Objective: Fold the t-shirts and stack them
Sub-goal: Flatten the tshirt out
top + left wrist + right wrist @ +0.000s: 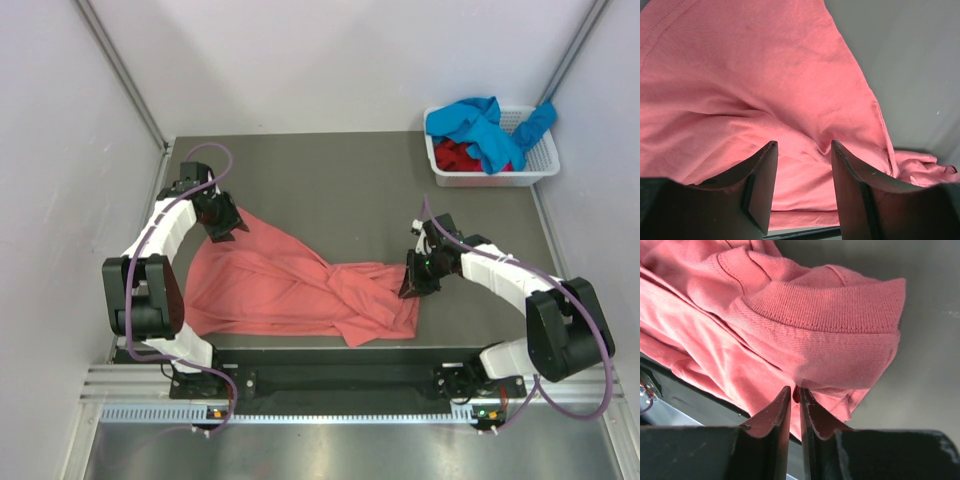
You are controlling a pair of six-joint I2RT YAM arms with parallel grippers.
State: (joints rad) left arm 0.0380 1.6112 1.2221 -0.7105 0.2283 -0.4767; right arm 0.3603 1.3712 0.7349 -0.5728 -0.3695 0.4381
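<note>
The pink shirt [290, 290] lies crumpled on the table [340, 190], close to the near edge. Its long way runs from the far left down to the near right. The right claw [795, 391] is at the right end, by the neck band. It is pinched shut on a bit of the pink cloth. The left claw [802, 146] is at the far left tip. Its two fingers stand apart, with cloth showing in the gap, so it does not seem to pinch. Each arm has one end, and the shirt lies between them. I think the left claw must close before they pull it flat. The blue shirt [480, 125] and red shirt [458, 155] sit in the basket [545, 165], far right.
</note>
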